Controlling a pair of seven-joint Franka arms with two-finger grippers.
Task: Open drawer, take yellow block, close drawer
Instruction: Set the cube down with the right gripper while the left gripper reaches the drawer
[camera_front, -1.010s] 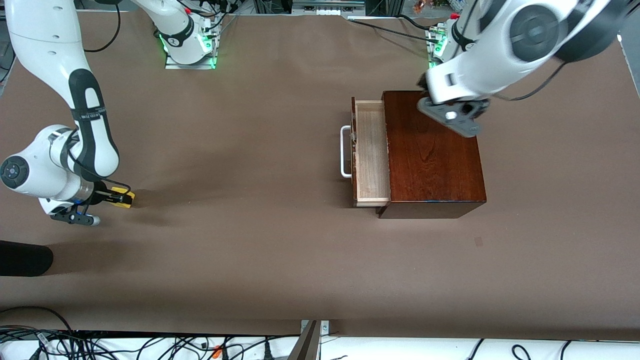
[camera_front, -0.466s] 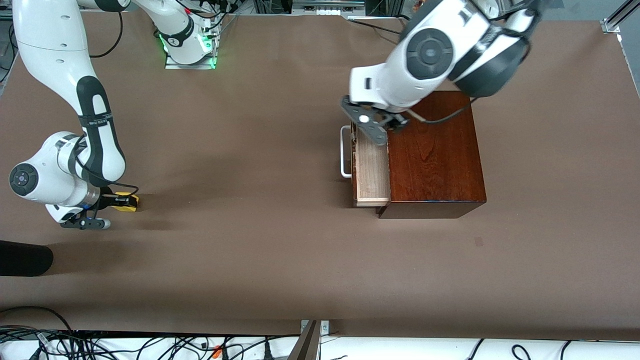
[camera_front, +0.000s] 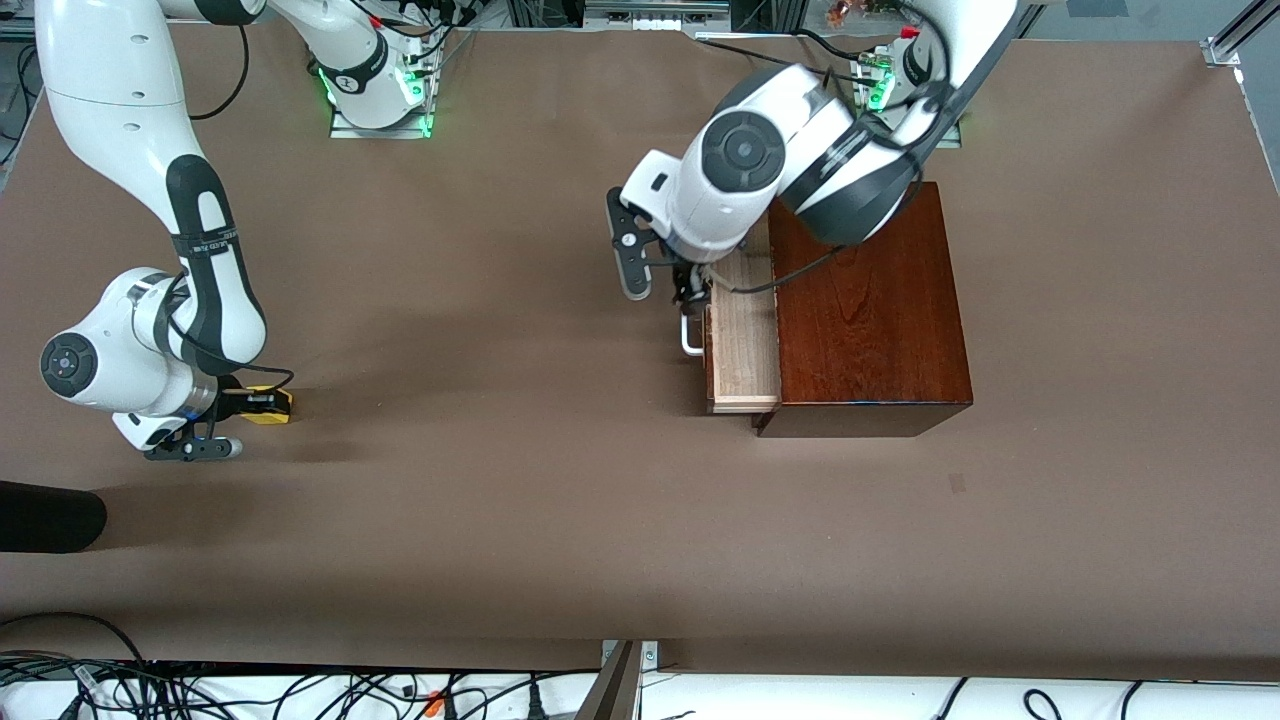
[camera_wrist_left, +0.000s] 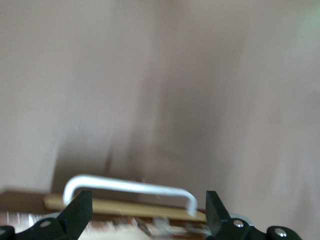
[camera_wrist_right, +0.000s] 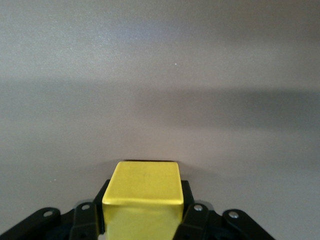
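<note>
Left gripper (camera_wrist_left: 145, 215) spread wide, poised over white handle (camera_front: 689, 338) of pulled-out drawer (camera_front: 742, 340). Right gripper (camera_front: 252, 402) clamping bright yellow block (camera_wrist_right: 143, 192), low over table's right-arm end.

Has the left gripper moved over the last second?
Yes. The left gripper has swung from over the box's top, across the open drawer, to the white handle, jaws open.
</note>
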